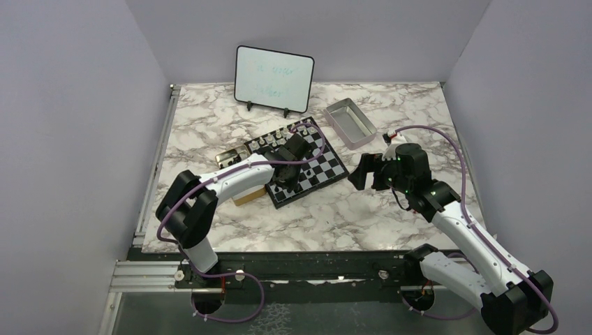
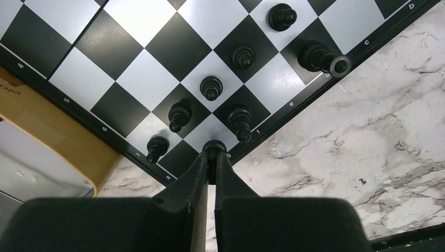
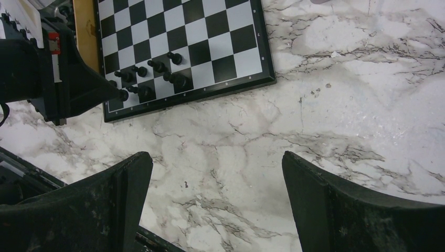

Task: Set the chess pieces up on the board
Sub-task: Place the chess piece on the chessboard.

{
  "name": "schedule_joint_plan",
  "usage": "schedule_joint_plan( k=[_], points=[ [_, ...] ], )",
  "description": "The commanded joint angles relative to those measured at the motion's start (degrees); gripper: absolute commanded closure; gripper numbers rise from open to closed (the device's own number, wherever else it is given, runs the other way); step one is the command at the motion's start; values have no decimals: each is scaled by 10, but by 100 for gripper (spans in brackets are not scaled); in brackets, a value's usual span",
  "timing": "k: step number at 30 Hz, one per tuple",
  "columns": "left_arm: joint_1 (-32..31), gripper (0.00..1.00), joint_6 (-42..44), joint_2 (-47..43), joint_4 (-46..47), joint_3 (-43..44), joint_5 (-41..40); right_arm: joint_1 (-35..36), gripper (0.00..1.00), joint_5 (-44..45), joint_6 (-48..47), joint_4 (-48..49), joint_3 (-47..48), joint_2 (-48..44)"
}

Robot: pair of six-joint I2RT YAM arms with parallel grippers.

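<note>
The board [image 1: 328, 165] lies mid-table; it also shows in the left wrist view [image 2: 131, 58] and the right wrist view [image 3: 231, 44]. My left gripper [image 2: 213, 155] is shut on a black chess piece [image 2: 214, 146] and holds it over the board's near rim at the corner squares. Several black chess pieces [image 2: 211, 87] stand in two rows along that edge. They also show in the right wrist view [image 3: 152, 65]. My right gripper [image 3: 216, 157] [image 1: 363, 171] is open and empty over bare marble, right of the board.
Pale silvery-white pieces [image 1: 269, 139] stand along the board's far-left edge. A tan wooden box [image 2: 57, 142] lies against the board's left side. A grey metal tray [image 1: 350, 122] sits at the back right. A small whiteboard [image 1: 274, 78] stands at the back.
</note>
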Motion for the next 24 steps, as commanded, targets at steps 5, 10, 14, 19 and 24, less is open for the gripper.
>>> schedule_joint_plan(
  k=[5,10,14,19,24],
  points=[
    [-4,96,-3,13,13,-7,-10,-4,0,13,-3,4,-3,-9],
    [-4,96,-2,18,14,-6,-11,-4,0,13,-2,3,-2,-10],
    [-4,96,-1,21,15,-6,-12,-5,0,14,-4,2,-4,-12],
    [-4,93,1,24,15,-6,-13,-5,0,13,-3,3,-3,-10],
    [-4,89,3,24,15,-6,-12,-4,0,14,-4,4,-3,-10]
  ],
)
